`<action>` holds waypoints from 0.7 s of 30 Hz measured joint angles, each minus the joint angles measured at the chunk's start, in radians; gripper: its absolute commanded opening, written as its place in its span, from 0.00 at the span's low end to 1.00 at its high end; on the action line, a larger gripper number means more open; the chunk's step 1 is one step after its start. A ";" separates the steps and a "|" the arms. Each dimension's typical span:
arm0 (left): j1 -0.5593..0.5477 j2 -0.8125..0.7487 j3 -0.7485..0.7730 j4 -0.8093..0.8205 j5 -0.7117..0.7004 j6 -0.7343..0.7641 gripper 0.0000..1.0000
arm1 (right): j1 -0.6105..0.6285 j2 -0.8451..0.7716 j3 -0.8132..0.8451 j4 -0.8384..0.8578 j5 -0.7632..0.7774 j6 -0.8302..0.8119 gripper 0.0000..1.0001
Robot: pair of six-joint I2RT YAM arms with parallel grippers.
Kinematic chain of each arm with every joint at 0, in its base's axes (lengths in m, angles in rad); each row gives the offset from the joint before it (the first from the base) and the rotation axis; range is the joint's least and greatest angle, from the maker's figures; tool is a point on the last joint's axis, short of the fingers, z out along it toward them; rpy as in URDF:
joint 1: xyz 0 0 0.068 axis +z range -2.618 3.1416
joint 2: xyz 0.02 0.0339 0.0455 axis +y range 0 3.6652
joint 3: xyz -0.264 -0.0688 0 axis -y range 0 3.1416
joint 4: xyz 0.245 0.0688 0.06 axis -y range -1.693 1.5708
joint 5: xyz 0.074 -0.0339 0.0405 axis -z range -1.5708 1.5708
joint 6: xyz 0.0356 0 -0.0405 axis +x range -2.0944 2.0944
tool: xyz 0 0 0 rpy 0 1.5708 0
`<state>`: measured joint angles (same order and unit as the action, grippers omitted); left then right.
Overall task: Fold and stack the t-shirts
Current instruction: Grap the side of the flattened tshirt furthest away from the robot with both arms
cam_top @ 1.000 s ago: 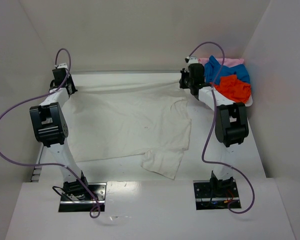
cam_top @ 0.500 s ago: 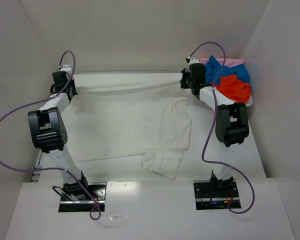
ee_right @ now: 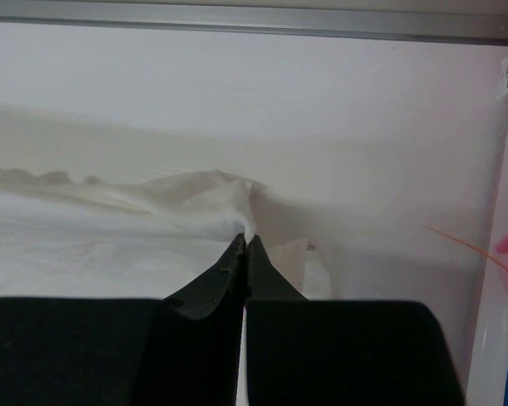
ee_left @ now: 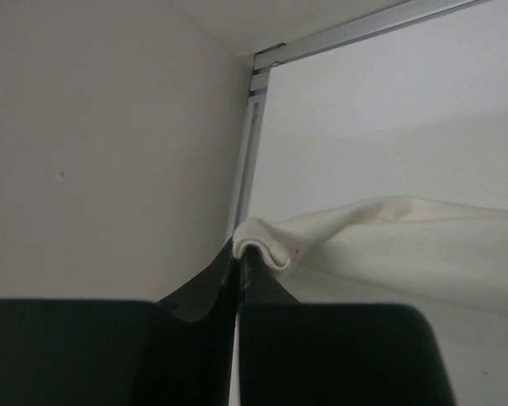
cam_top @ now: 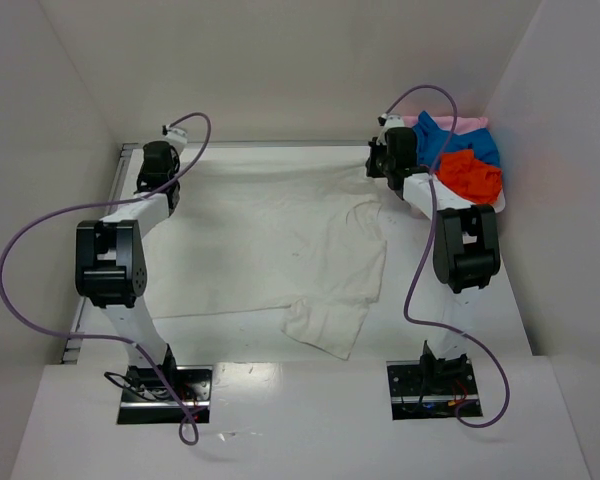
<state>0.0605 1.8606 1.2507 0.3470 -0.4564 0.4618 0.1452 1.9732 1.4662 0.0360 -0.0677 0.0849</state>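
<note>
soft, matt off-white cloth shirt (cam_top: 270,240), lightly creased; smooth matt white table (cam_top: 230,345); brushed metal rail (ee_right: 237,21); matt black plastic fingers (ee_left: 203,292).

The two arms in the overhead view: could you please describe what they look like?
Both the left arm and right arm have white links with boxy black joint housings, black base plates, and a looping purple cable each. Their pincer fingers are black and tapered.
</note>
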 measured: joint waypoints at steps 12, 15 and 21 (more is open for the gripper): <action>-0.031 0.021 -0.053 0.097 -0.108 0.118 0.00 | 0.000 -0.013 -0.051 0.014 -0.013 0.018 0.00; -0.031 0.010 -0.109 0.094 -0.107 0.112 0.00 | 0.000 -0.028 -0.097 0.016 -0.019 0.032 0.00; -0.031 -0.034 -0.174 0.039 -0.108 0.079 0.00 | 0.000 -0.084 -0.191 0.016 -0.031 0.069 0.00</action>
<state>0.0296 1.8271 1.0767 0.3855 -0.5640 0.5411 0.1452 1.8896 1.2755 0.0521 -0.0986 0.1539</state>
